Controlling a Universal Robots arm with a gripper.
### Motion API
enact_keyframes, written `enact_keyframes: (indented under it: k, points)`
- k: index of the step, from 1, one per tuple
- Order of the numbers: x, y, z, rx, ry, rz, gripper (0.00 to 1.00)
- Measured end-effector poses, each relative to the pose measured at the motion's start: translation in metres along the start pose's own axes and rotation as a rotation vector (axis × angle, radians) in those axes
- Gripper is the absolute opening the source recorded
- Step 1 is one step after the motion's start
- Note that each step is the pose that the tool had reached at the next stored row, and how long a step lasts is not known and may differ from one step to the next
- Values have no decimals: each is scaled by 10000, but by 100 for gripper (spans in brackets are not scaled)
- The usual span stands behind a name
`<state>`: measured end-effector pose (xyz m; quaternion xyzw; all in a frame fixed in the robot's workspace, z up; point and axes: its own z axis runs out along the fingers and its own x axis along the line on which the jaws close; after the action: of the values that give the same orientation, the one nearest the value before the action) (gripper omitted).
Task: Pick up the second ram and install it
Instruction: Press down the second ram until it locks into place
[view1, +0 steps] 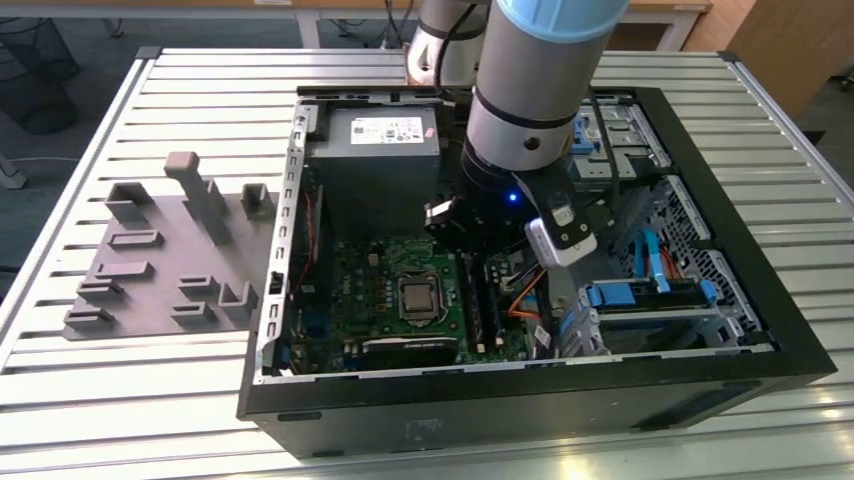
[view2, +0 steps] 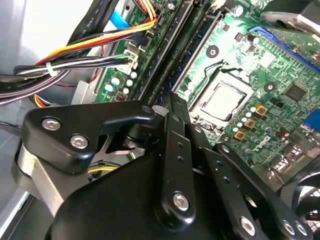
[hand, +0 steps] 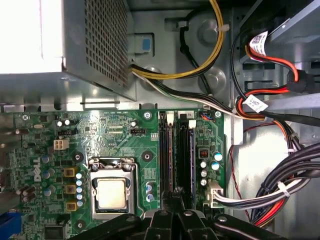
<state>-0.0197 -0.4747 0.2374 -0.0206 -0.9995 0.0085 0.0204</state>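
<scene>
Hovering low over the green motherboard (hand: 125, 145), gripper (hand: 175, 202) sits above the memory slots (hand: 177, 155); fingers are closed. Power supply (hand: 65, 45) and cable bundles (hand: 280, 185) crowd both sides.

Gripper (hand: 175, 202) fingertips look to be together in both wrist views; the memory slots (hand: 176, 155) show below the gripper in the exterior view.

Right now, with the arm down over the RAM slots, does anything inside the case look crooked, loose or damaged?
Nothing stands out. The gripper sits over the RAM slots beside the CPU socket. The sticks in the slots run straight and parallel. The cables are bundled at the board's edge, off the slots.
</scene>
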Motion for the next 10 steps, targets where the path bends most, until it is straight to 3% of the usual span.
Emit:
enact_keyframes:
  k: [10]
  points:
    - [-8, 3, 147, -14, 0, 0, 11]
